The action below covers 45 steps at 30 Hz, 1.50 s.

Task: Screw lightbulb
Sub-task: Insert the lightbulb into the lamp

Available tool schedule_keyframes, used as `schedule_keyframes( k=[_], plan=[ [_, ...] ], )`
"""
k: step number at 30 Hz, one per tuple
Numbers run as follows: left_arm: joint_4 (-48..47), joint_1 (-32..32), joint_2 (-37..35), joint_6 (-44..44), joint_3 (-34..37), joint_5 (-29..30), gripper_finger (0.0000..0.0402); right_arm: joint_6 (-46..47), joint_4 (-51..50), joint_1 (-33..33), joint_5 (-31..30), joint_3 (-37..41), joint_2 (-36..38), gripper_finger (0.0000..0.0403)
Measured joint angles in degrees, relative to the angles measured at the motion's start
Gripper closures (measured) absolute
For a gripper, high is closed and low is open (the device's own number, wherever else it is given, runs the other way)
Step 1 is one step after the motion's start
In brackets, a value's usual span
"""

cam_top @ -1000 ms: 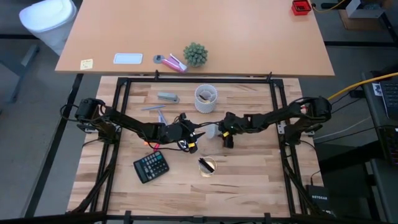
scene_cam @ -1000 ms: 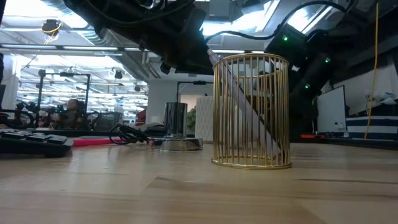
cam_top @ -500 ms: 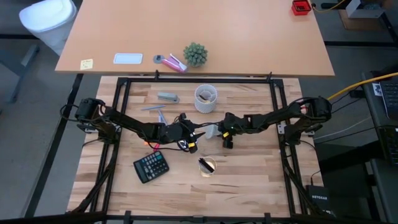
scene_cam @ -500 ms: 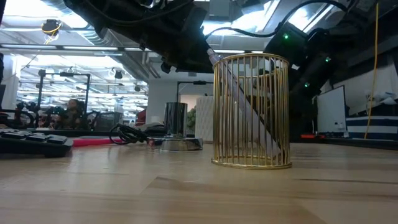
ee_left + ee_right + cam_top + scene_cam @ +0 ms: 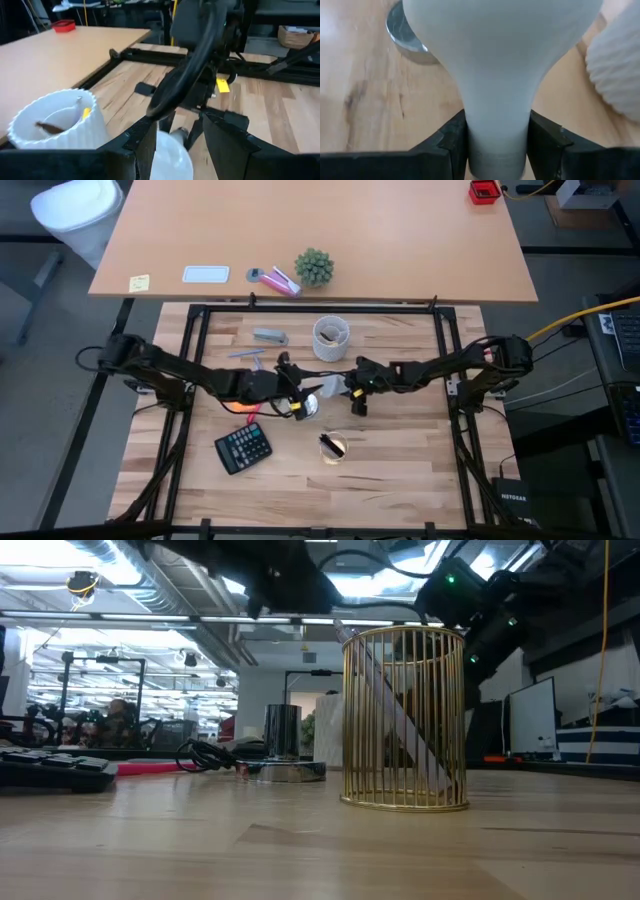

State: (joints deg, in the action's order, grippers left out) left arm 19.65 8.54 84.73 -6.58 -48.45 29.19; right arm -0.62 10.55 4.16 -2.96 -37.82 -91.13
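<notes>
Fingers (image 5: pixel 455 140) clamp lightbulb (image 5: pixel 497 75) neck; socket (image 5: pixel 405 35) behind.

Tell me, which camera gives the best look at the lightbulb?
The right wrist view: the lightbulb fills it, neck pinched by the right claw. The left wrist view shows its round end between dark fingers; the high view, a pale speck; the low view, nothing clear.

The middle of the table is being crowded by the left gripper (image 5: pixel 297 397) and the right gripper (image 5: pixel 340 389), which are meeting just above the silver socket (image 5: pixel 309 406); the far side is being blocked by the white cup (image 5: pixel 331 338); the near side is being occupied by the gold wire holder (image 5: pixel 333 446) and the calculator (image 5: pixel 243 447); bare wood (image 5: pixel 400 450) is being left free on the near right.
</notes>
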Motion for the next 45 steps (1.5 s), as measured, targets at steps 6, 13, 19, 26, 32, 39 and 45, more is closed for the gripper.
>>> schedule_keyframes(
  k=[6,13,19,26,32,39,45],
  plan=[
    [-15.62,0.01,-6.74,-9.55,0.0,0.01,0.0249,-2.65,-0.23,0.0,-0.02,-2.99,0.0,0.0243],
    [-34.07,1.78,-11.87,-22.83,0.0,0.01,0.0249,-3.19,-2.57,0.0,-0.04,-6.25,0.0,0.0243],
    [-41.18,4.32,-11.99,-30.33,0.03,-0.01,0.0249,-4.38,-5.06,0.0,-0.02,-8.98,0.0,0.0244],
    [-39.89,6.14,-10.34,-35.21,2.38,-0.03,0.0249,-4.31,-4.3,-0.03,2.9,-11.96,0.0,0.0244],
    [-39.56,6.16,-8.45,-39.18,3.08,3.73,0.0249,-2.83,-1.29,-0.09,9.87,-13.25,0.0,0.0244],
    [-39.0,6.16,-7.26,-40.45,3.08,11.88,0.0249,-1.16,6.92,-0.09,12.63,-13.25,0.0,0.0244],
    [-34.7,6.49,-7.3,-38.09,3.04,15.91,0.0249,-0.99,18.18,-1.96,12.57,-13.25,-3.4,0.0244]
  ],
)
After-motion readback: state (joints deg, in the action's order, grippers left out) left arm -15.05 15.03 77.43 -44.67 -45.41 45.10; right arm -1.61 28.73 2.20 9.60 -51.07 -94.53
